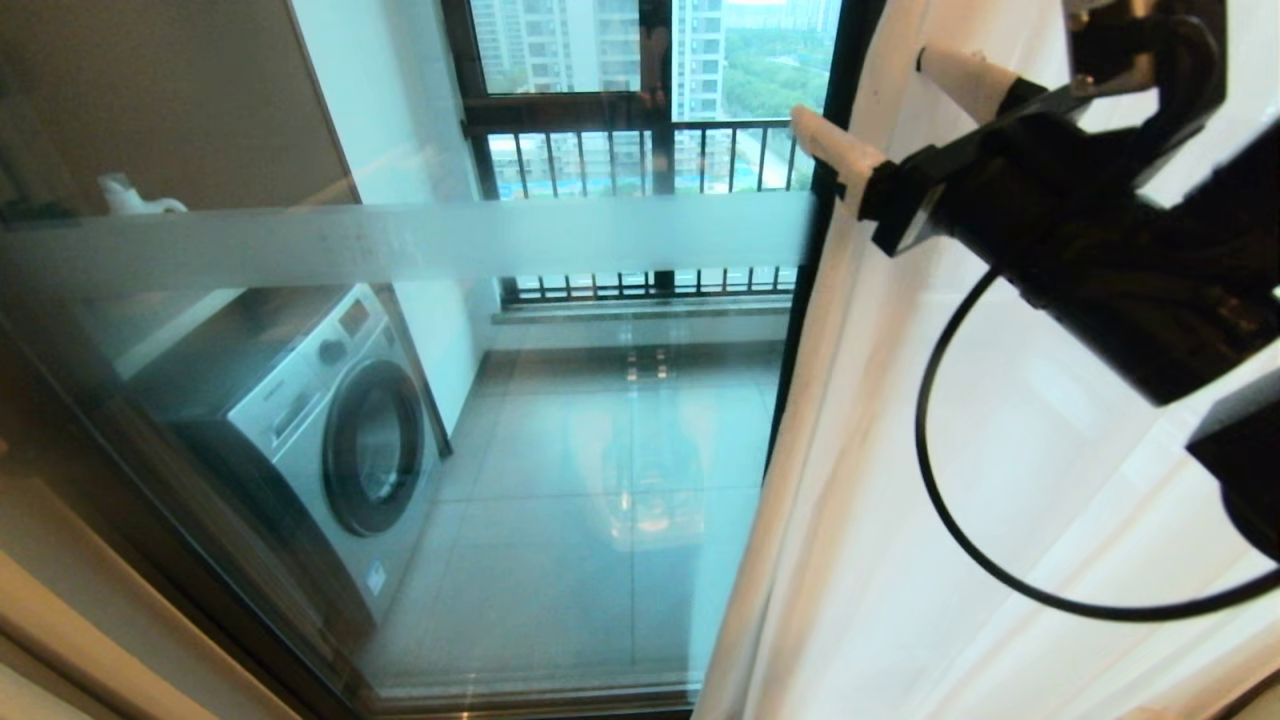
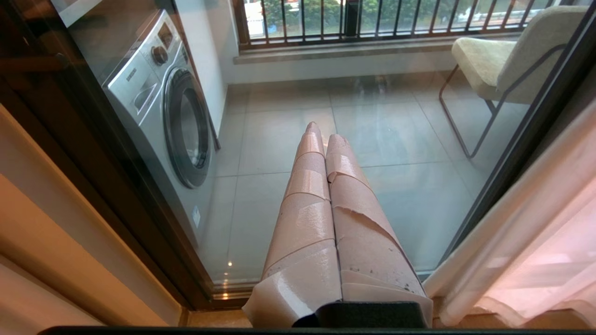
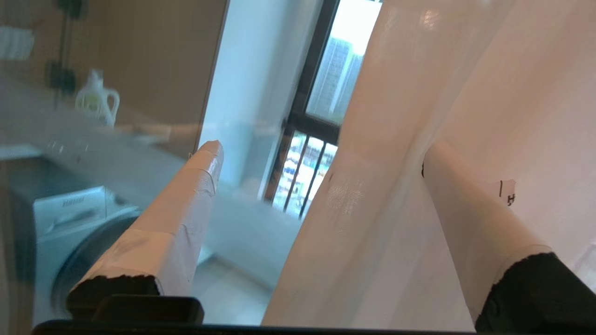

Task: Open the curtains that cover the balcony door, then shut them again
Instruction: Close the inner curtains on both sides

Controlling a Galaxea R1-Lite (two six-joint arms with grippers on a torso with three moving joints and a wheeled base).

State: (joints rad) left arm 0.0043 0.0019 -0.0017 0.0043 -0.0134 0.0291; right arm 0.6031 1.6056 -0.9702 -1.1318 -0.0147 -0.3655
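The balcony door [image 1: 400, 240] is clear glass with a frosted band, set in a dark frame [image 1: 800, 350]. The sheer white curtains [image 1: 900, 500] hang bunched at the right, leaving the glass pane bare. My right gripper [image 1: 865, 90] is raised at the curtain's leading edge and stands open. In the right wrist view the right gripper [image 3: 321, 153] has its taped fingers [image 3: 205, 163] spread wide, with a fold of the curtains [image 3: 382, 195] hanging between them, unpinched. My left gripper [image 2: 321, 132] is shut on nothing, low in front of the door's glass [image 2: 396, 139], with the curtains [image 2: 535, 232] beside it.
Behind the glass stand a washing machine [image 1: 330, 430], a detergent bottle [image 3: 95, 100] and a beige chair [image 2: 503, 51]. A black-barred railing window [image 1: 640, 150] closes the balcony's far side. A black cable [image 1: 930, 450] loops down from my right arm in front of the curtain.
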